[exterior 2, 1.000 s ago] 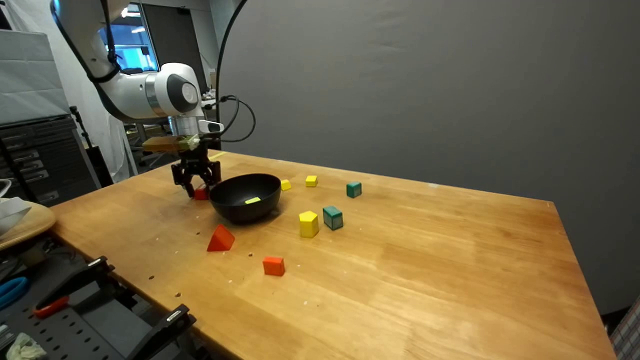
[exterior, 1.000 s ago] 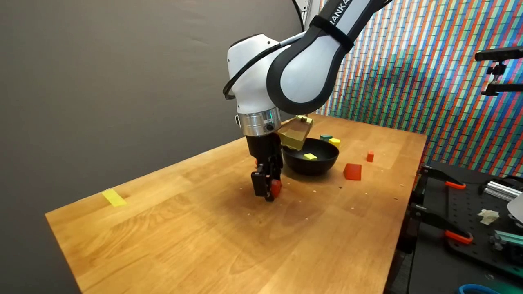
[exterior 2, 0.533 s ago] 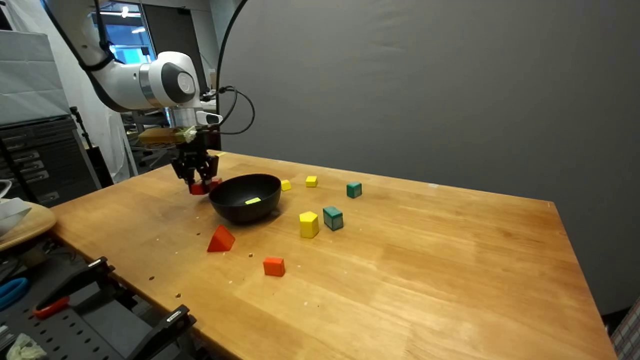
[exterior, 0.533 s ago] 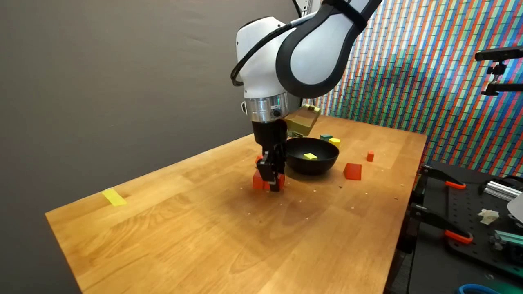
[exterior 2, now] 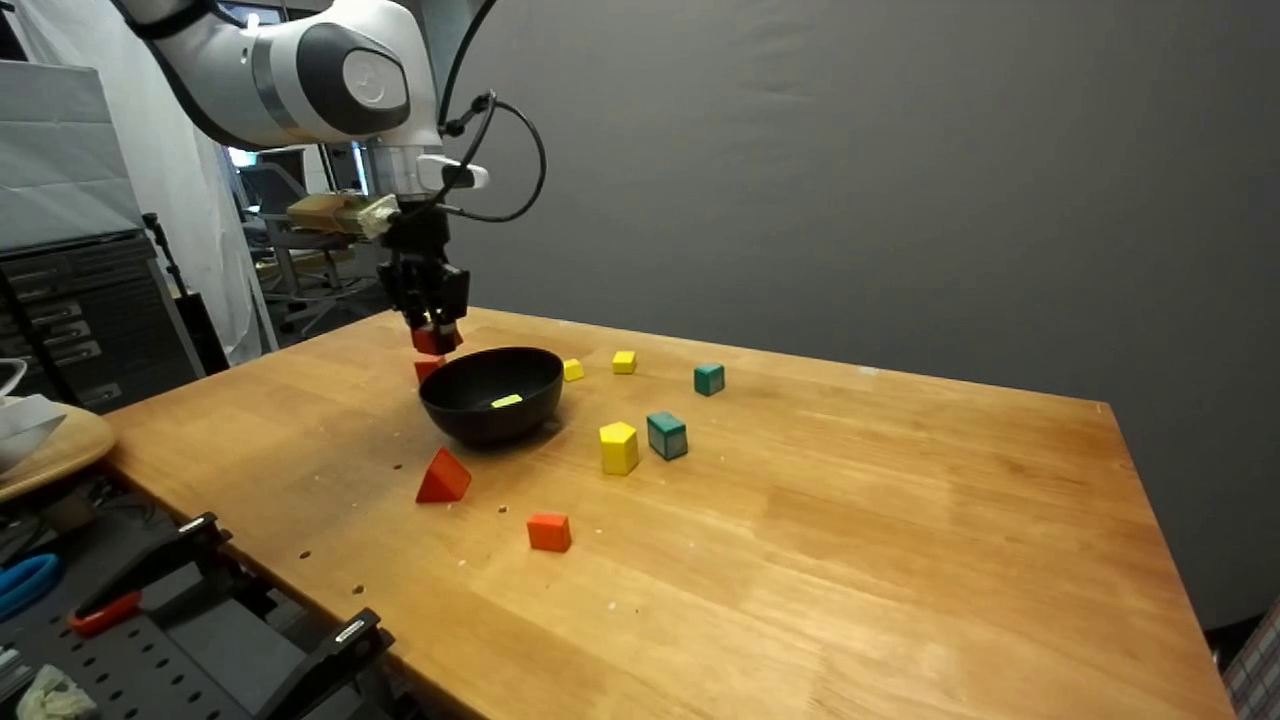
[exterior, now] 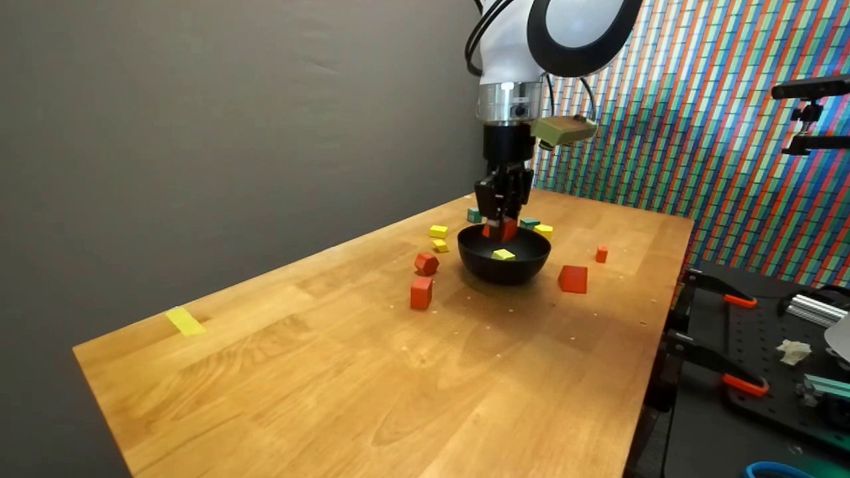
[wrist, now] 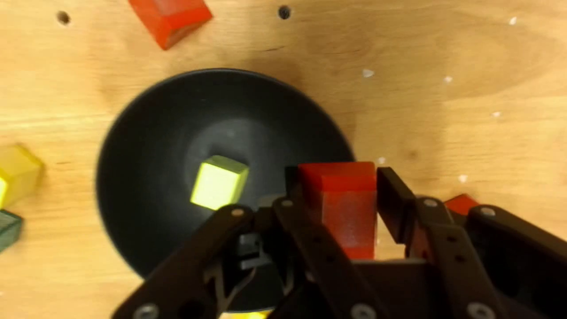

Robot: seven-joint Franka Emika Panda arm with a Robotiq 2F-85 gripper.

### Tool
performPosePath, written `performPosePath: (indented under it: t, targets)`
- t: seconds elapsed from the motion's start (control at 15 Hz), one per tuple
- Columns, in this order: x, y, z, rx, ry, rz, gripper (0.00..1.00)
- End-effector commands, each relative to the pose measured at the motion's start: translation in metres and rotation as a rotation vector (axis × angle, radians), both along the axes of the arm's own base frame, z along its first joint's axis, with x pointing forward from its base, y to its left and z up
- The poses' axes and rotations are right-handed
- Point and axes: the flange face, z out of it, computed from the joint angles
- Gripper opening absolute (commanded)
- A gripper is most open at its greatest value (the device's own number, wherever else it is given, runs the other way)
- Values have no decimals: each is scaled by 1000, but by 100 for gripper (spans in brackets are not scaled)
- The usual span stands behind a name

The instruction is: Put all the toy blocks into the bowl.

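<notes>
The black bowl [exterior: 483, 265] sits upright on the table [exterior: 299, 398], and one yellow block [wrist: 217, 185] lies inside it. My end effector [wrist: 339, 181] is partway closed, squeezing a red block [wrist: 350, 217] with a finger on each side. I hold it up off the table, near the edge of the bowl; in the wrist view it hides a bit of the rim. Two little yellow blocks [exterior 2: 624, 363] and a red wedge [exterior 2: 443, 478] are near the bowl. So are a tall red block [exterior: 421, 293] and a many-sided red block [exterior: 426, 263], close together; I can't tell if they touch. A five-sided yellow block [exterior 2: 619, 449] stands just beside a green block [exterior 2: 668, 436], a bit away from the bowl. Another green block [exterior 2: 709, 379] and an orange block [exterior 2: 549, 532] are farther out. Well apart from them all, by the table's edge, is a flat yellow strip [exterior: 186, 321].
</notes>
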Motion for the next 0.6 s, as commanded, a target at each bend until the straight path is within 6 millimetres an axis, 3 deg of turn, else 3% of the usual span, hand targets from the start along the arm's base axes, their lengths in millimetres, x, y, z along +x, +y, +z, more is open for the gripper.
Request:
performPosePath:
  t: [0.0, 0.2, 0.53]
  targets:
    - [6, -54, 15, 24, -32, -139, 20]
    - [22, -77, 9, 43, -7, -172, 20]
    - [34, -76, -21, 153, 47, -178, 20]
